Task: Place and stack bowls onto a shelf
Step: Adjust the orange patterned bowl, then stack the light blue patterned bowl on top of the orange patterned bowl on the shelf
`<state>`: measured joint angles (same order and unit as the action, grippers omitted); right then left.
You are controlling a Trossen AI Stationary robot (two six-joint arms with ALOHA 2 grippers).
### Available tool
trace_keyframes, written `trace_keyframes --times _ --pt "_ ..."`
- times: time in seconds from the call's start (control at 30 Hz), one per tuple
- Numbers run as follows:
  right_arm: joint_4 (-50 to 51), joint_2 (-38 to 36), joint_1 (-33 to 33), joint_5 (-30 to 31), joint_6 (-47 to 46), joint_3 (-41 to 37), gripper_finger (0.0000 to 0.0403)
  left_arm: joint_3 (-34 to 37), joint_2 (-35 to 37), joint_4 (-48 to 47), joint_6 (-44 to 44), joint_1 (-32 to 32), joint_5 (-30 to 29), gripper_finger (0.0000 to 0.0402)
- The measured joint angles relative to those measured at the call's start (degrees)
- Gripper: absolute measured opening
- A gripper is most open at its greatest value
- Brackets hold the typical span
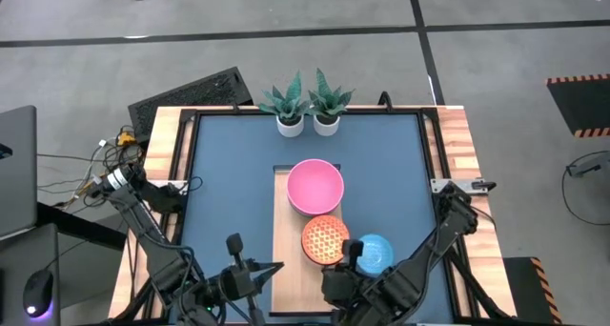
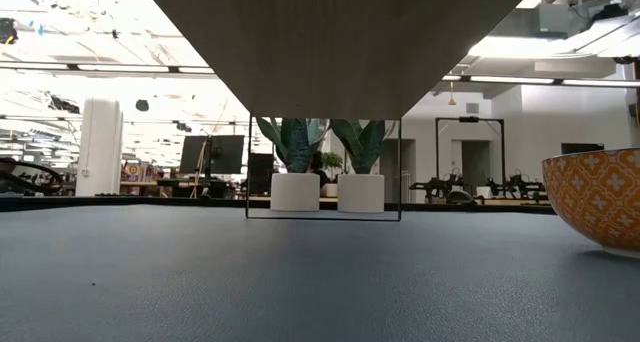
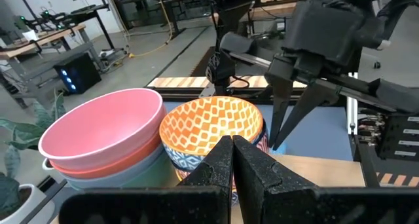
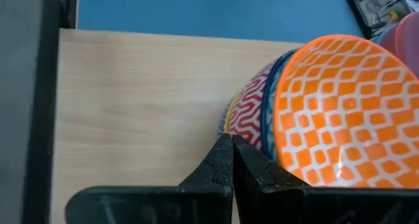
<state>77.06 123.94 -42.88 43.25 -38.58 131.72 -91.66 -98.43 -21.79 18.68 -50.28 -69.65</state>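
Observation:
The light wooden shelf (image 1: 286, 221) (image 4: 144, 106) stands raised above the blue tabletop; the low view shows its underside (image 2: 330, 42). On it is a stack of large bowls with the pink one (image 1: 315, 186) (image 3: 98, 132) on top. Beside that stack is a stack of small patterned bowls topped by the orange one (image 1: 326, 238) (image 3: 213, 129) (image 4: 340, 112). A blue-lined bowl (image 1: 376, 254) (image 2: 600, 197) rests on the tabletop right of the shelf. My right gripper (image 1: 331, 267) (image 4: 230, 145) is shut, at the near side of the small stack. My left gripper (image 1: 269, 267) (image 3: 232, 149) is shut, left of the shelf's near end. My right gripper comes slanting down from the table's right side, above the shelf. Its shut fingertips (image 4: 226, 152) stand close against the red-patterned bowl's wall (image 4: 252, 116) low in the small stack. I cannot tell whether they touch it.
Two white plant pots (image 1: 307, 107) (image 2: 330, 187) stand at the table's far edge. A dark frame (image 4: 46, 106) runs along the shelf's near end. Bare shelf board lies between the small stack and that end. Blue tabletop (image 1: 229, 193) is open left of the shelf.

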Motion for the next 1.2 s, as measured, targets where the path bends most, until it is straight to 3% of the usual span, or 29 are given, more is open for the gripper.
trace_keyframes --times 0.2,0.33,0.5,0.57,0.8,1.0,1.2 --pt "2.72 -1.23 -1.17 -5.84 -0.87 1.92 0.0020 0.00 0.97 0.22 0.61 -0.42 0.64 0.0000" --pt "12.81 -5.86 -3.94 -11.64 -15.88 2.83 0.0026 0.00 4.76 0.62 1.42 -1.39 1.94 0.0000" --pt "12.97 -12.48 -2.77 -20.46 -27.82 -5.24 0.0046 0.00 10.23 -0.21 7.58 -2.12 2.92 0.0000" --pt "12.92 -16.48 -1.26 -25.84 -29.36 -10.67 0.0059 0.00 12.75 -0.31 8.48 -2.76 2.82 0.0003" --pt "11.50 -30.70 3.44 -33.54 -35.16 -38.36 0.0139 -0.04 18.29 -0.23 9.56 -5.47 3.23 0.0047" --pt "-5.11 -41.53 4.97 -36.47 -36.98 -60.28 0.0225 -0.04 18.58 -1.12 11.70 -7.33 3.74 0.0099" --pt "-16.85 -45.21 7.93 -38.25 -36.02 -74.34 0.0241 -0.02 18.56 -6.60 20.63 -7.32 2.39 0.0127"
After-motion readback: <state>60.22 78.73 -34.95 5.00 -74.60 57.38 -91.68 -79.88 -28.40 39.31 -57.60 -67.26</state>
